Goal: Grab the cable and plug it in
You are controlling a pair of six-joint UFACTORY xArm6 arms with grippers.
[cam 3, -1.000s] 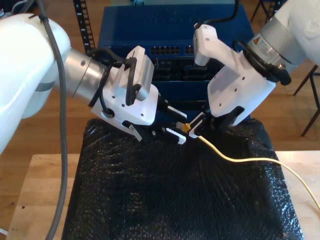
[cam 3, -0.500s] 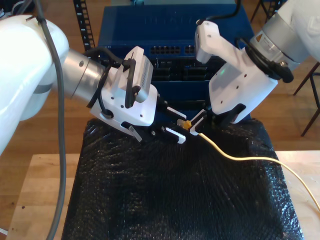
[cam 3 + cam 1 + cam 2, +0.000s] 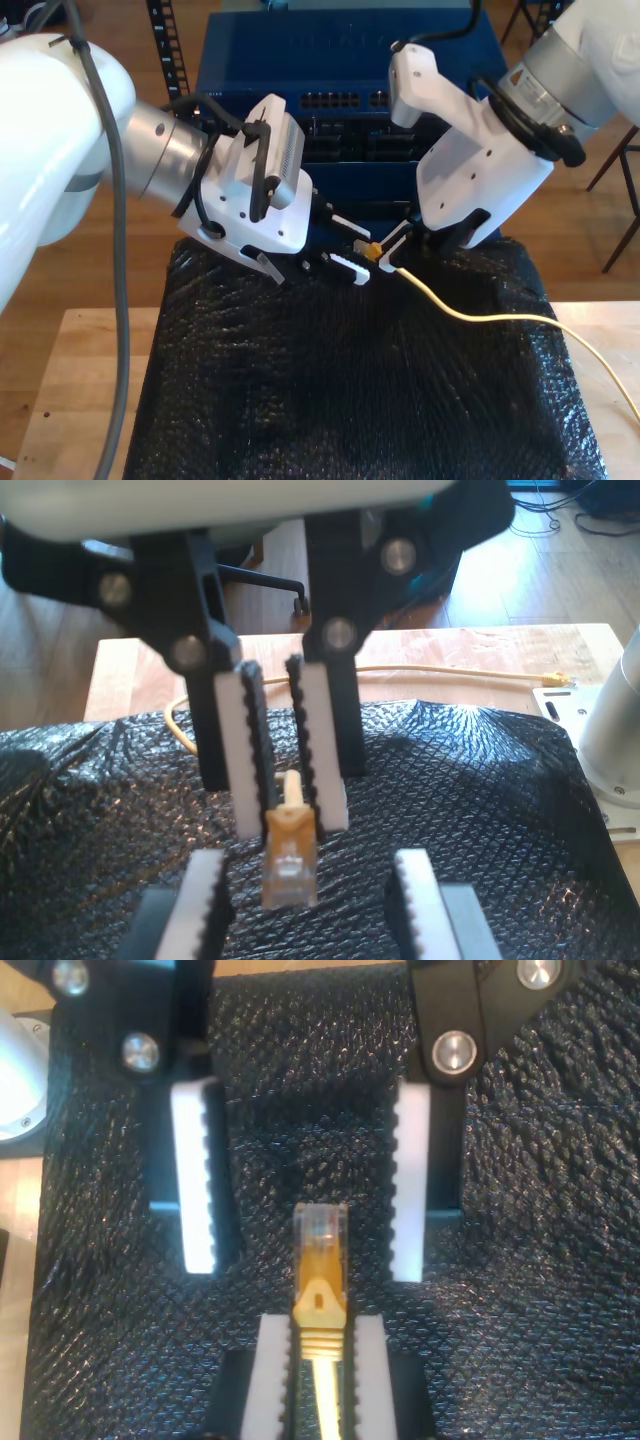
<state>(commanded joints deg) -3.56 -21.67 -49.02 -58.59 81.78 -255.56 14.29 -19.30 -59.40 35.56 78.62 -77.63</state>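
Note:
The yellow cable (image 3: 470, 315) trails from the exterior view's right across the black mat up to my second gripper (image 3: 392, 250), which is shut on the boot behind the clear plug (image 3: 321, 1225). The plug (image 3: 371, 250) sticks out toward my first gripper (image 3: 350, 245), which comes in from the exterior view's left. My first gripper (image 3: 308, 875) is open, and the plug (image 3: 290, 870) hangs between its white fingers (image 3: 205, 910) without touching them. From the other side, my second gripper (image 3: 321, 1328) grips the boot while the first gripper's pads (image 3: 195, 1180) stand wide apart.
A blue network switch (image 3: 340, 60) with rows of ports (image 3: 345, 100) stands behind both grippers. Black bubble wrap (image 3: 350, 400) covers the wooden table (image 3: 80, 380). More yellow cable (image 3: 450, 670) lies on the wood beside a grey arm base (image 3: 620, 720).
The second gripper has lifted the plug slightly. The first gripper has edged a little toward the exterior view's left, still open around the plug.

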